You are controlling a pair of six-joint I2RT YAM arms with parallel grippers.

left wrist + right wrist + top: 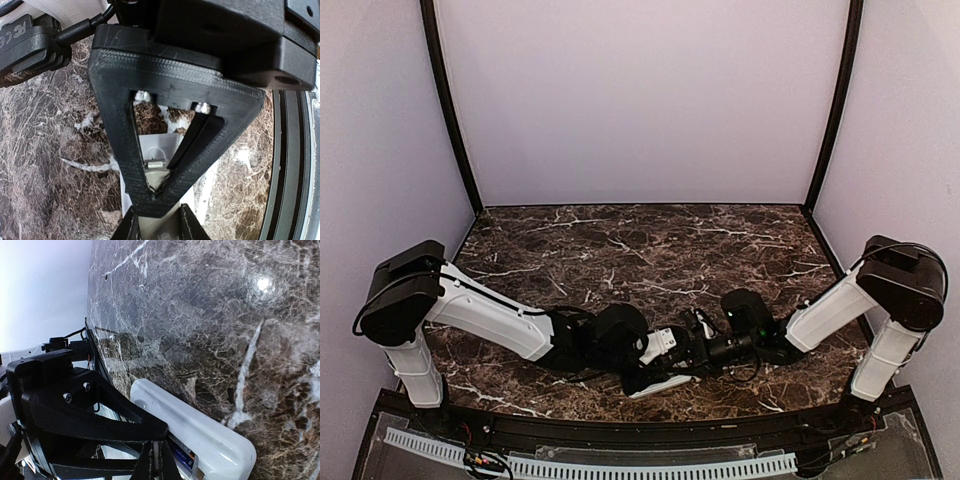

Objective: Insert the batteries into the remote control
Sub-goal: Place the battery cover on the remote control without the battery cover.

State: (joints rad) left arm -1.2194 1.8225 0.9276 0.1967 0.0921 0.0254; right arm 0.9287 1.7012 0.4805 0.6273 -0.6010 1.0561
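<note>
The white remote control (665, 382) lies near the table's front edge, between the two grippers. My left gripper (157, 231) is partly open and closing, its fingertips over the remote control's bay. The remote's recessed bay faces up and shows a metal spring contact (155, 163). In the right wrist view the remote control (200, 422) holds a dark battery (184, 456) with a blue label in its bay. My right gripper (159, 465) is shut, its tips down at that battery. No other battery is in view.
The black front rail of the table (290, 165) runs close beside the remote. A white slotted cable duct (620, 465) lies below that rail. Both arms meet low over the dark marble table (650, 250). Pale walls close in the back and sides.
</note>
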